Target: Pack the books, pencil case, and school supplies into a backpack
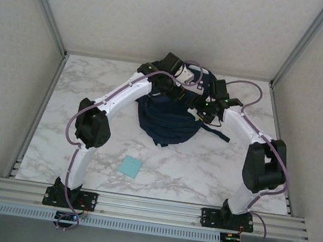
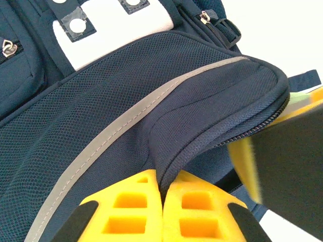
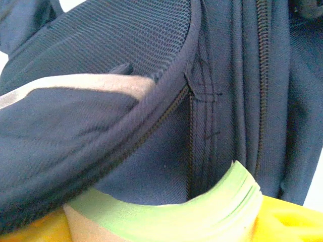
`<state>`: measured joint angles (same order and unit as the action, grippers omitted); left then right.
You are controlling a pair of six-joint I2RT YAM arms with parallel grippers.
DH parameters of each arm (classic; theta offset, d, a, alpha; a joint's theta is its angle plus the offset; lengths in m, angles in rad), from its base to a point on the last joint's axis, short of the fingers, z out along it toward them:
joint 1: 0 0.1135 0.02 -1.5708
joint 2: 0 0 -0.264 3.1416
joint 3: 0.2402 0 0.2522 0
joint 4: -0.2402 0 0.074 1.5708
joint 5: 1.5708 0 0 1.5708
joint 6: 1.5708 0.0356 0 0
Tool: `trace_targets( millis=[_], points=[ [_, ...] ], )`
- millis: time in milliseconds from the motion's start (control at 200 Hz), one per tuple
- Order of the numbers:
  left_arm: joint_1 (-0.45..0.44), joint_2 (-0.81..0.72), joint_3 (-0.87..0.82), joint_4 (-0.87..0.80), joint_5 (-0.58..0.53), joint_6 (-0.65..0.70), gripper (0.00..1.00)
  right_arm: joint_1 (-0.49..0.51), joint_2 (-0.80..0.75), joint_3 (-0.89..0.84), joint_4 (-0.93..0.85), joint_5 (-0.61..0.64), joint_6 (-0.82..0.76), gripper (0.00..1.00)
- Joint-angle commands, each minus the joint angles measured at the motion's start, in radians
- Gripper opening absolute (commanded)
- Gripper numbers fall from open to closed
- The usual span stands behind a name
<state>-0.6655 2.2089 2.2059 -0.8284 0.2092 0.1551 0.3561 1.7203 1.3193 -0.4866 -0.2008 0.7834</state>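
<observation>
Left gripper: clenched on a fold of backpack fabric beside the open zipper. Right gripper: lime green book lies between its fingers; whether it is gripped cannot be told. The book's edge points into the opening. The backpack lies at the far centre of the table, long axis far-to-near.

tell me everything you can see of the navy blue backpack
The large navy blue fabric backpack lies slumped on the white marble table, far centre, between both arms. Its mesh-textured cloth carries a grey reflective stripe, a white panel with studded tabs, and metal zip pulls. The main zip is open. The left arm's yellow fingers pinch a fold at that opening's rim, shut on it, while a thin lime green book pokes into the mouth.
</observation>
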Motion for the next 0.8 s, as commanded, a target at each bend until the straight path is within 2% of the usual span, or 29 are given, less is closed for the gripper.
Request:
trace_targets(
  millis=[0,50,150,365,430,480,566,651,721,796],
  points=[
    [0.004,0.007,0.052,0.031,0.026,-0.06,0.0,0.019,0.036,0.059,-0.038,0.038,0.009,0.79],
    [0.004,0.005,0.053,0.035,0.024,-0.07,0.0,0.025,0.043,0.064,-0.032,0.04,0.011,0.88],
    [0.003,0.006,0.054,0.041,0.022,-0.094,0.0,0.031,0.042,0.066,-0.011,0.031,0.01,0.98],
    [0.004,0.006,0.054,0.036,0.019,-0.12,0.0,0.031,-0.013,0.021,0.007,0.029,0.003,0.98],
    [0.004,0.006,0.053,0.035,0.023,-0.127,0.0,0.031,-0.034,-0.013,0.027,0.015,0.004,0.95],
    [0.004,0.005,0.054,0.037,0.029,-0.133,0.0,0.032,-0.053,-0.047,0.055,0.005,0.009,0.87],
    [0.004,0.004,0.054,0.035,0.044,-0.143,0.0,0.032,-0.068,-0.085,0.098,0.006,0.013,0.64],
    [0.003,0.001,0.053,0.029,0.051,-0.149,0.0,0.034,-0.059,-0.079,0.105,-0.001,0.003,0.51],
    [0.001,-0.004,0.052,0.02,0.056,-0.153,0.0,0.042,-0.051,-0.063,0.095,0.003,-0.012,0.5],
    [0.0,-0.008,0.047,0.02,0.064,-0.163,0.0,0.058,-0.049,-0.036,0.058,0.047,-0.04,0.61]
  ],
)
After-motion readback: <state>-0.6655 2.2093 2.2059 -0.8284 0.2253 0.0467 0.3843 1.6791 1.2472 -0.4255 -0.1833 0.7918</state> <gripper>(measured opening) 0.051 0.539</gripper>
